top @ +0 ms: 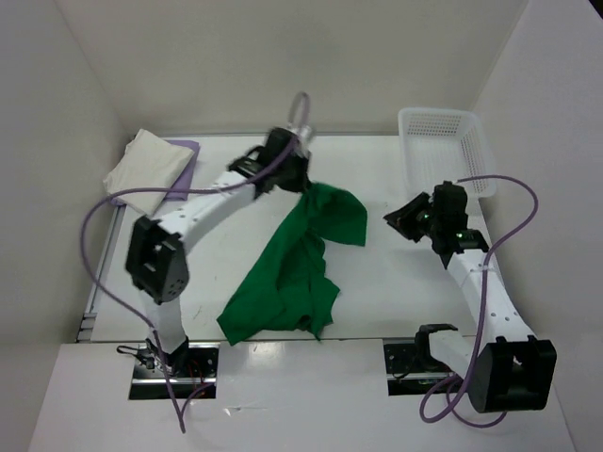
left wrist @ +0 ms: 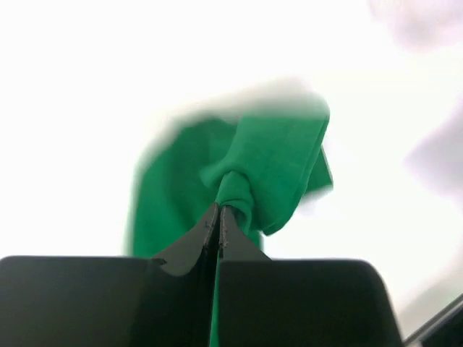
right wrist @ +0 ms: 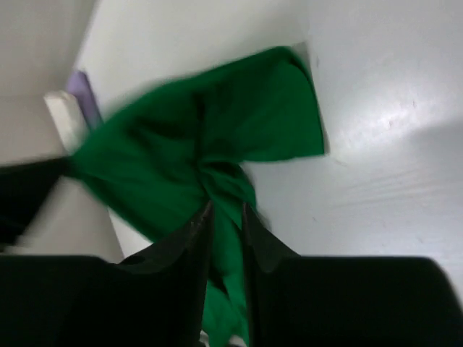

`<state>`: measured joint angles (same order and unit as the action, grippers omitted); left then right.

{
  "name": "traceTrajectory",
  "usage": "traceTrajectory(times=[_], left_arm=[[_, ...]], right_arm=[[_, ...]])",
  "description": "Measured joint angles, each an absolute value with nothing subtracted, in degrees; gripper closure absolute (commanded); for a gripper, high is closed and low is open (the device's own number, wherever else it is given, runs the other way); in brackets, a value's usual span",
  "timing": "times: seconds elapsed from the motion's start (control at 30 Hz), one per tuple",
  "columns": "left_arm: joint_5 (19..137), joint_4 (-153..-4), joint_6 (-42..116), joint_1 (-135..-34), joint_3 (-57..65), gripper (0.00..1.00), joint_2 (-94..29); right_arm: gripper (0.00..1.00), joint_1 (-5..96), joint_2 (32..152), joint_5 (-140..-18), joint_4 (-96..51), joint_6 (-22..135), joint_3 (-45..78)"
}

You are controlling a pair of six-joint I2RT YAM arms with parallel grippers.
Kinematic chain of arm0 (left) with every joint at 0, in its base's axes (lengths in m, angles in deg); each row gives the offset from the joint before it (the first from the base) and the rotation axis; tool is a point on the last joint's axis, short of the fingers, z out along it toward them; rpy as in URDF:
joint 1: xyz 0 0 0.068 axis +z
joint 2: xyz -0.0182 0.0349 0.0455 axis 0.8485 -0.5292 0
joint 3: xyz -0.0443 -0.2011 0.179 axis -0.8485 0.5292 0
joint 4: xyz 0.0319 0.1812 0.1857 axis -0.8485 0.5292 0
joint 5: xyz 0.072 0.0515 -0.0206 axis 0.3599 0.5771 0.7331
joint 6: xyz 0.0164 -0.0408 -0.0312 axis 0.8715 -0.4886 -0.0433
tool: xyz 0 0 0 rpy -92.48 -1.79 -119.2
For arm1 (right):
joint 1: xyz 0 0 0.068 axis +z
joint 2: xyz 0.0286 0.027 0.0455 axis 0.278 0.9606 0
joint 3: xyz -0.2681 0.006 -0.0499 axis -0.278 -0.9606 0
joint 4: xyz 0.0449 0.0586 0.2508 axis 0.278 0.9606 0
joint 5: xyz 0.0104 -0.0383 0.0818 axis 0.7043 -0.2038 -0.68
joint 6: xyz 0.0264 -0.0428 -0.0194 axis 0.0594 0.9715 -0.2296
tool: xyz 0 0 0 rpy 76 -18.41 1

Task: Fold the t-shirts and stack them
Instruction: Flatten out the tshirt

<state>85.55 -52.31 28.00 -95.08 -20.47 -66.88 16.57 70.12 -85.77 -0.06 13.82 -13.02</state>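
The left fingers (left wrist: pixel 197 242) are clamped on a bunched fold of the green t-shirt (top: pixel 287 268), which is lifted at its far end and trails limp onto the table (top: pixel 377 301). The right fingers (right wrist: pixel 189 242) are held slightly apart, empty, near its edge. Light, soft and shapeless, it is probably best pinched firmly at a hem corner or shoulder.

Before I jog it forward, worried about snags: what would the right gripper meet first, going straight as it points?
Most likely the bright green cloth t-shirt, which hangs from the left gripper directly ahead of the right gripper. The top view shows a gap between them.
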Motion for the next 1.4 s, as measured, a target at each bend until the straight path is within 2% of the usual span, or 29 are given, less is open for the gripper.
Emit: traceTrajectory(times=[0.1, 0.17, 0.23, 0.33, 0.43, 0.57, 0.6, 0.67, 0.7, 0.73, 0.77, 0.8, 0.93, 1.13, 1.23, 1.4], left_arm=[[81.2, -55.8, 26.2, -84.2, -17.0, 1.0, -57.2], [77.7, -58.1, 24.6, -77.9, -13.7, 1.0, -53.0], [74.3, -59.7, 23.0, -73.2, -9.7, 1.0, -50.7], [69.3, -60.4, 20.7, -67.5, -4.5, 1.0, -50.7], [65.8, -59.7, 18.8, -62.2, -0.9, 1.0, -51.9], [63.0, -60.7, 16.9, -56.2, 0.7, 1.0, -53.1], [62.1, -61.2, 16.2, -54.8, 0.9, 1.0, -53.5], [60.8, -62.1, 15.3, -52.9, 1.1, 1.0, -54.5], [60.4, -62.5, 15.0, -52.5, 1.1, 1.0, -55.1], [60.0, -62.8, 14.5, -52.3, 1.1, 1.0, -55.6], [59.5, -62.9, 14.2, -52.3, 1.2, 1.0, -56.0], [59.0, -63.2, 14.0, -52.3, 1.3, 1.0, -56.3], [55.7, -63.9, 12.0, -52.5, 1.5, 1.0, -56.4], [49.8, -66.1, 6.5, -53.4, 1.4, 1.0, -54.8], [47.4, -66.8, 3.7, -53.3, 1.4, 1.0, -50.9], [44.8, -69.7, 0.5, -49.0, 1.8, 1.0, -40.5]], right_arm=[[0.74, 20.3, 70.9, -86.6, 0.2, 13.9, -17.2], [0.64, 23.3, 73.3, -87.7, 0.2, 14.5, -18.2], [0.49, 28.0, 77.6, -88.4, -0.3, 15.0, -18.4], [0.38, 37.1, 85.4, -89.9, -2.4, 15.4, -18.7], [0.34, 42.8, 90.6, -91.6, -4.1, 15.1, -19.5], [0.32, 44.6, 95.0, -92.2, -5.7, 14.9, -19.8], [0.34, 44.7, 96.4, -92.6, -6.4, 14.9, -19.8], [0.6, 45.2, 98.9, -94.9, -8.2, 15.0, -19.7], [0.69, 45.8, 99.8, -95.2, -9.0, 15.0, -19.7], [0.86, 46.1, 100.9, -95.8, -9.5, 15.0, -19.6], [0.96, 46.3, 101.9, -96.2, -9.7, 15.0, -19.3], [1.0, 46.4, 102.6, -96.0, -9.5, 15.1, -18.7], [1.0, 46.2, 103.4, -92.5, -6.0, 14.9, -11.3], [1.0, 41.2, 95.9, -87.0, -1.4, 17.2, 13.0], [1.0, 38.9, 92.7, -85.3, 0.2, 19.6, 27.6], [1.0, 38.9, 85.5, -85.6, 2.6, 22.1, 41.4]])
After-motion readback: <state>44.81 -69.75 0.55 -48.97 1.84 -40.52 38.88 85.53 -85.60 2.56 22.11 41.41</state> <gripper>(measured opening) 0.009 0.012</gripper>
